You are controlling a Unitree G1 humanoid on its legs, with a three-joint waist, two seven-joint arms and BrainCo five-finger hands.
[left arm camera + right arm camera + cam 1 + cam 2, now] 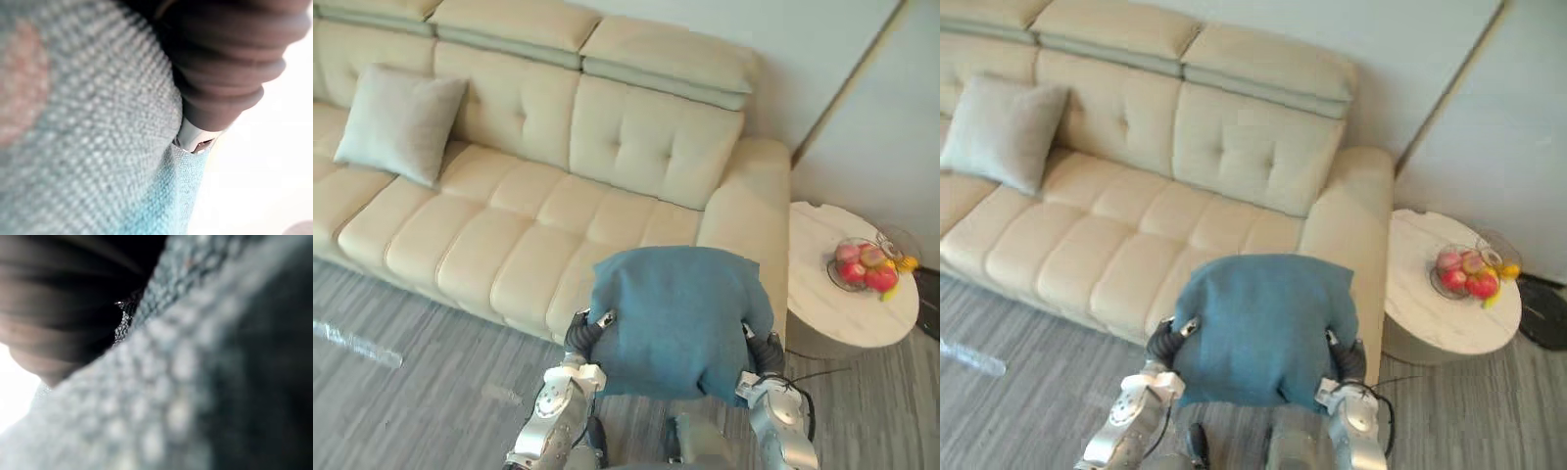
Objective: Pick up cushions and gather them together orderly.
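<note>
Two-handed carry. Left robot hand [579, 334] sits against the near left edge of the blue cushion [675, 318], right robot hand [764, 350] against its near right edge; both dark ribbed covers show at the cushion's sides. The wrist views are pressed right up to the blue weave, and both robot hands are clamped on the fabric. Blue cushion hangs off the ground between the arms, in front of the sofa [636, 147], level with its right-end seat and armrest, face towards the head camera. Grey cushion [399, 122] leans upright against the backrest far along to the left, well apart from the blue one. Round counter [822, 304] beside the armrest carries a fruit bowl [867, 266], not part of the job. Step judged: transport, pick-up done, placing not yet done. Next move likely calls for shifting left along the sofa, keeping a firm grip on both sides so the cushion does not slip, then setting it upright just beside the grey one.
</note>
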